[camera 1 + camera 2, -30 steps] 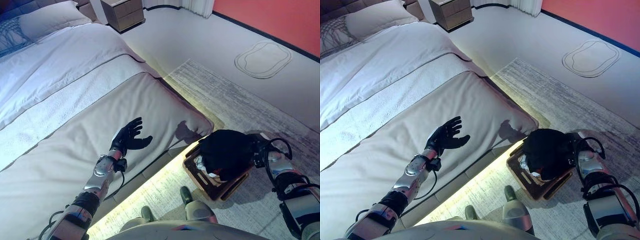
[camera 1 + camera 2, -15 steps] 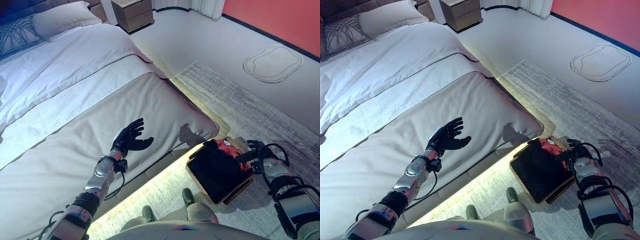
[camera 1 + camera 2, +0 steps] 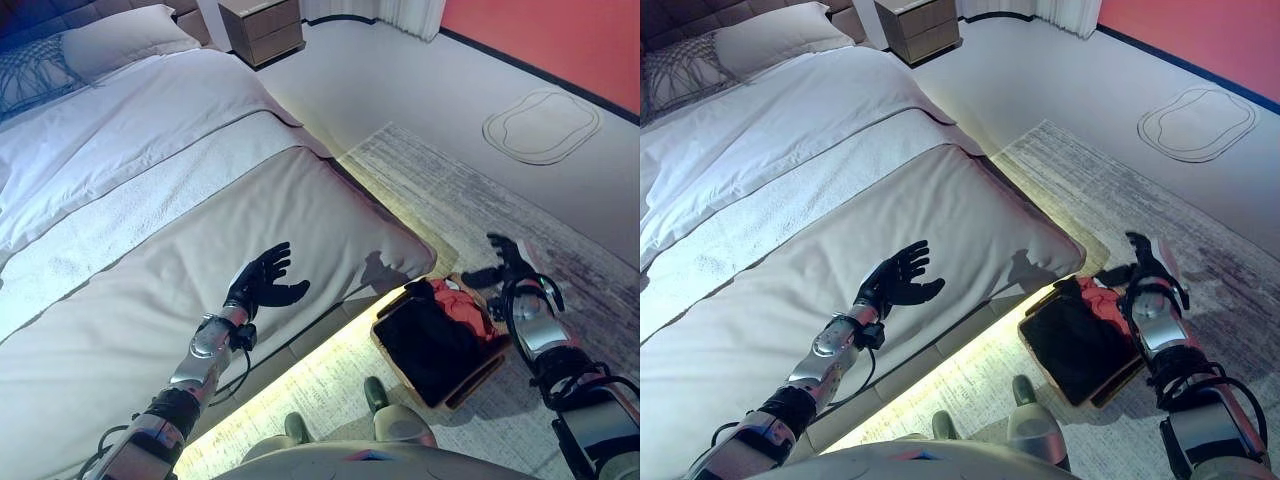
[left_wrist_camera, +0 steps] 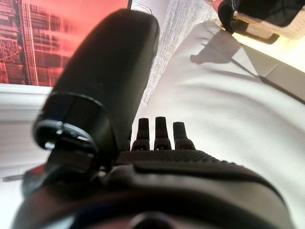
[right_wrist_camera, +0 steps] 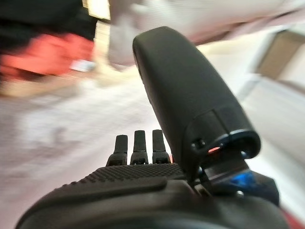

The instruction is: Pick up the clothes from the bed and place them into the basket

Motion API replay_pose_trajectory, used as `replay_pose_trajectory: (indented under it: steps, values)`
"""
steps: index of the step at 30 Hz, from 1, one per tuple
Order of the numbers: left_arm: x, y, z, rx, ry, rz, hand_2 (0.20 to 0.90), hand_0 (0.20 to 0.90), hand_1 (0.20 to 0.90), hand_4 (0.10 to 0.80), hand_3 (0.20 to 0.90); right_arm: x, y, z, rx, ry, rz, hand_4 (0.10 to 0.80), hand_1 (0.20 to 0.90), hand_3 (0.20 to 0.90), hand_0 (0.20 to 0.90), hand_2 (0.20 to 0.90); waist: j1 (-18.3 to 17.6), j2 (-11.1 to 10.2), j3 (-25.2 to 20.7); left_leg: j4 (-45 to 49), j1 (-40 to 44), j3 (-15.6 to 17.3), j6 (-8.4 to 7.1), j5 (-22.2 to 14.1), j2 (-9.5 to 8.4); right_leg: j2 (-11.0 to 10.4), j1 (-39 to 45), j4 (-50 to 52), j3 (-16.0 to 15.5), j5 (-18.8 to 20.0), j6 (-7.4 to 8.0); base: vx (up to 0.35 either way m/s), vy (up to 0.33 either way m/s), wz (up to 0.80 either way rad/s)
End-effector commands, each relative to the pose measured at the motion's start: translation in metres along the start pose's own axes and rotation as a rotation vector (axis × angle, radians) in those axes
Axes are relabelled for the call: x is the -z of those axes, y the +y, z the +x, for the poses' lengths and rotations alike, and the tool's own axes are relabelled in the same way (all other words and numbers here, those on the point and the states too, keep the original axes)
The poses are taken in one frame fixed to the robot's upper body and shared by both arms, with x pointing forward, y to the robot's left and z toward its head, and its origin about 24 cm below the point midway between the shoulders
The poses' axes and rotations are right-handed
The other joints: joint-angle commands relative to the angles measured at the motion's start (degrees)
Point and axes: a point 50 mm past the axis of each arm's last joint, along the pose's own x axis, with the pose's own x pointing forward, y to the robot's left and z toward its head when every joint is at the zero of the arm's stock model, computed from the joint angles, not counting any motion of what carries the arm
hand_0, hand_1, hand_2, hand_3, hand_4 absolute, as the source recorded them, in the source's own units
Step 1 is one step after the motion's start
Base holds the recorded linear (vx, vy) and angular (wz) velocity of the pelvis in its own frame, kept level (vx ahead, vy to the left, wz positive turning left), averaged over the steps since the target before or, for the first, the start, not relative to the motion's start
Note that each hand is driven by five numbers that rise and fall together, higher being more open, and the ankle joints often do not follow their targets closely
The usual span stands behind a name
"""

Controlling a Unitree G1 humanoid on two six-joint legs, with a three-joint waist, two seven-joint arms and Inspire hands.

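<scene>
A woven basket [image 3: 480,372] stands on the rug beside the bed's foot corner. A black garment [image 3: 428,335] and a red garment [image 3: 462,299] lie in it; both show in the right eye view too [image 3: 1080,340]. My right hand [image 3: 505,262] is open and empty, raised just past the basket's far right side. My left hand [image 3: 262,281] is open and empty, palm inward and down, over the grey cover of the bed [image 3: 150,200]. Its straight fingers [image 4: 156,130] show in the left wrist view over the cover.
A pillow [image 3: 115,38] lies at the head of the bed. A wooden nightstand [image 3: 262,27] stands beyond it. A pale patterned rug [image 3: 480,215] covers the floor under the basket. A white mat with thin dark outlines lies on the floor by the red wall.
My right hand let go of the black garment, which dropped into the basket. The hand then opened and rose up and away to the basket's right. The left hand stayed put.
</scene>
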Motion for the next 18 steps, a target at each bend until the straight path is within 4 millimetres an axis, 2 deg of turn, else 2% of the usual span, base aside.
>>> replay_pose_trajectory:
  steps: [1,2,5,11,18]
  values:
    - [-0.02,0.005,0.006,-0.05,-0.11,-0.013,0.9,0.9,0.9,0.8,0.9,-0.046,0.005,-0.008,0.058,-0.3,0.005,0.8,0.9,0.9,0.9,0.9,1.3,-2.2,-3.8,0.4,-1.3,-6.5,0.73,-3.4,-1.12,0.7,-0.6,2.1,-2.3,-1.6,-0.84,0.023,0.005,0.11]
    - [-0.019,0.005,0.006,-0.051,-0.105,-0.014,0.9,0.9,0.9,0.8,0.9,-0.047,0.007,-0.01,0.051,-0.306,0.008,0.8,0.9,0.9,0.9,0.9,1.4,-2.2,-3.8,0.4,-1.4,-6.6,0.75,-3.4,-1.15,0.7,-0.5,2.1,-2.4,-1.7,-0.86,0.039,-0.002,0.15]
    - [-0.01,0.0,0.001,-0.059,-0.071,-0.028,0.9,0.9,0.9,0.8,0.9,-0.052,0.029,-0.029,-0.025,-0.385,0.004,0.8,0.9,0.9,0.9,0.9,2.7,-2.7,-4.2,0.4,-1.8,-8.1,0.95,-3.2,-1.45,0.2,0.2,1.9,-4.6,-2.5,-1.13,0.057,-0.018,0.36]
    - [0.002,-0.001,-0.008,-0.05,-0.037,-0.009,0.9,0.9,0.9,0.8,0.9,-0.059,0.047,-0.043,-0.109,-0.452,0.012,0.8,0.9,0.9,0.9,0.9,5.7,-3.3,-5.2,0.4,-2.7,-10.5,0.98,-2.7,-1.91,-0.2,2.0,0.9,-8.5,-3.3,-1.4,0.085,-0.011,0.4]
    - [0.012,0.004,-0.02,-0.072,-0.013,-0.029,0.9,0.9,0.9,0.8,0.9,-0.05,0.066,-0.058,-0.173,-0.408,0.041,0.8,0.9,0.9,0.9,0.9,7.8,-3.8,-5.6,0.4,-3.0,-12.3,1.19,-2.1,-2.17,-0.6,3.3,0.9,-11.1,-3.7,-1.31,0.066,0.011,0.22]
